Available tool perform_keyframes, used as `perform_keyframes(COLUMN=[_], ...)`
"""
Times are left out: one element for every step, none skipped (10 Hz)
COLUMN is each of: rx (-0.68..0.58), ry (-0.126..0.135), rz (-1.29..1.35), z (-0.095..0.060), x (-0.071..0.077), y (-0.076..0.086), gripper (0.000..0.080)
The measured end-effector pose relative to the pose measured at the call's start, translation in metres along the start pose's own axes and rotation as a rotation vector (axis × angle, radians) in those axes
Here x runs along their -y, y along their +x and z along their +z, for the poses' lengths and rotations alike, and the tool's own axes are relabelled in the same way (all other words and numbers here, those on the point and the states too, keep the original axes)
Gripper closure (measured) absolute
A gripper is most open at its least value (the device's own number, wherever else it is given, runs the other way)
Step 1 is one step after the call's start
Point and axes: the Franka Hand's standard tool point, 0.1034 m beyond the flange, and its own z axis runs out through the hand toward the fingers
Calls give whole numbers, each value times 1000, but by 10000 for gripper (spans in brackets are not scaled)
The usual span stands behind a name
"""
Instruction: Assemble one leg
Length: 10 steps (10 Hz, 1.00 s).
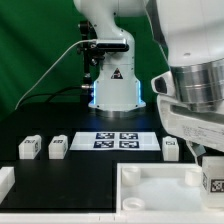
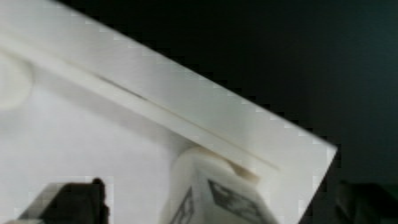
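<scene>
The leg [image 1: 213,182] sits at the three-o'clock rim of the panel [image 1: 150,190], at four o'clock in the exterior view. The gripper [image 2: 217,206] straddles it, released, fingers [image 2: 71,203] clear of its sides. Another leg [image 1: 29,148] lies at nine o'clock from the marker board [image 1: 117,140].

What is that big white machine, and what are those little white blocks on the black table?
It is a robot arm that builds furniture. One picture comes from a camera off the arm, the other from a camera on its wrist. On the black table lie three loose legs, the marker board with square tags, and a big white panel. A fourth leg stands at the panel's edge, between the fingers of the open gripper; nothing seems held.
</scene>
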Motion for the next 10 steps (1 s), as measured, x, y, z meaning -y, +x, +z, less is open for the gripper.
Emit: perform_keyframes(rx=[0, 0, -2, -10, -38, -67, -63, -63, -63, -64], ry=[-1, -1, -4, -24, -56, -82, -76, -77, -77, -77], rz=[-109, -193, -303, -469, -626, -724, -713, -713, -713, -713], z=[1, 1, 1, -1, -6, -10, -8, -8, -8, -9], x=[-1, -2, -2, -3, -1, 4, 5, 5, 5, 4], y=[1, 2, 2, 6, 14, 15, 13, 13, 13, 14], gripper=[152, 152, 151, 151, 151, 151, 151, 248, 383, 383])
